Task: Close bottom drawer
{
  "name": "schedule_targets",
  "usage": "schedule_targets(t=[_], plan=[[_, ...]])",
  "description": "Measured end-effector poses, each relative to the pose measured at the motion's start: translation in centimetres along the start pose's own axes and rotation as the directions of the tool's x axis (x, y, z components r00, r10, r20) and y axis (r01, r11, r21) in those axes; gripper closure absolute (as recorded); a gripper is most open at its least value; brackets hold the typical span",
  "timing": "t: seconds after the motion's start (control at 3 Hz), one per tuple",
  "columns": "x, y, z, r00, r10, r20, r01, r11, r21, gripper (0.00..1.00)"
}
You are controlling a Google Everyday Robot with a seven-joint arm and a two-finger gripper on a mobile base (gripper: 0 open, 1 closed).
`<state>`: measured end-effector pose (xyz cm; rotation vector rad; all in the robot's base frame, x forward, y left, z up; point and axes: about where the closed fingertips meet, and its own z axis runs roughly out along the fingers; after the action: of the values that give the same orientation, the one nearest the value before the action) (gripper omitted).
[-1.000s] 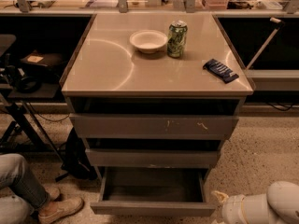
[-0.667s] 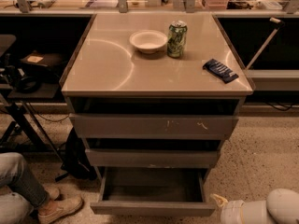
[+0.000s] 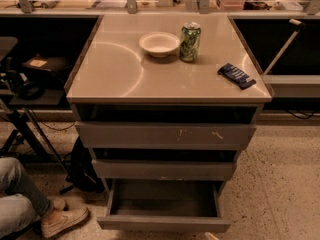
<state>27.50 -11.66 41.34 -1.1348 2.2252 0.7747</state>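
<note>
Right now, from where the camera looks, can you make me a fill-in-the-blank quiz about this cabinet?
1. The bottom drawer is pulled ___.
2. On the cabinet top, the green can stands just to the right of the pale ___.
3. The dark blue packet lies near the top's ___ edge.
4. Of the gripper, only a pale tip shows, at the picture's ___ edge, below the drawer's front.

Missing words: open; bowl; right; bottom.

The bottom drawer [image 3: 164, 223] stands pulled out from the cabinet [image 3: 165, 135]. A pale tip of the gripper [image 3: 209, 236] shows at the lower edge, just below the drawer front. On the tabletop [image 3: 115, 74] sit a bowl [image 3: 159, 44], a green can [image 3: 190, 42] and a dark packet [image 3: 236, 75].
</note>
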Motion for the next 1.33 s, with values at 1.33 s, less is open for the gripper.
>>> schedule_targets(t=[1.33], plan=[[3.7,-8.6,0.5,1.000,0.002,-0.006,-0.001,0.9651,0.262,0.00]])
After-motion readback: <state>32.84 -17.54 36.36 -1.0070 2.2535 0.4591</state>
